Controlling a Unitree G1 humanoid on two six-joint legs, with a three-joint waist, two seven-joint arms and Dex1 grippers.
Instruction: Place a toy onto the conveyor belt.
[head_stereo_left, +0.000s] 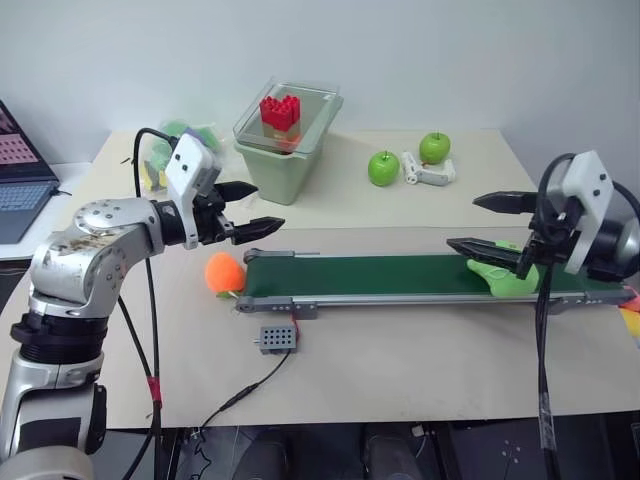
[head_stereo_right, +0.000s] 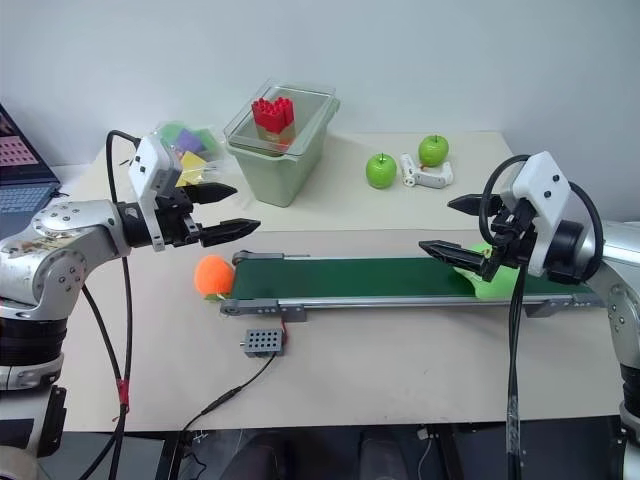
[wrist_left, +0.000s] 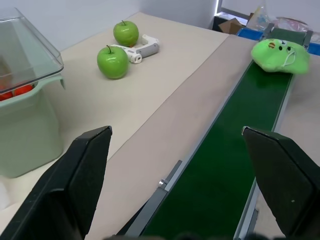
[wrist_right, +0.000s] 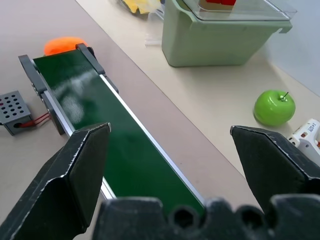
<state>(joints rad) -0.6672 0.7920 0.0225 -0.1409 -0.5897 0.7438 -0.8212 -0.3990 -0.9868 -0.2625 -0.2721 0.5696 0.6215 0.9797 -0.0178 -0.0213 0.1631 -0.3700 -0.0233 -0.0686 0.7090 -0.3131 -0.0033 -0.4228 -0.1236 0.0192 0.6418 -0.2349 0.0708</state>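
Light is even and bright across the scene, soft and diffuse from above, with faint shadows under the things on the table (head_stereo_left: 420, 370). The conveyor belt (wrist_right: 85, 95) carries a pale patch of glare (seen from the right wrist). Both head views are sharp. In the wrist views the near black fingers (wrist_left: 75, 185) look slightly soft-edged.

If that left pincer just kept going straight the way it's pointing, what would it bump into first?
Probably the conveyor belt: the open left pincer points along it and slightly down, with nothing in between. The lime-green toy lies further on at the belt's far end. Depth is hard to judge.
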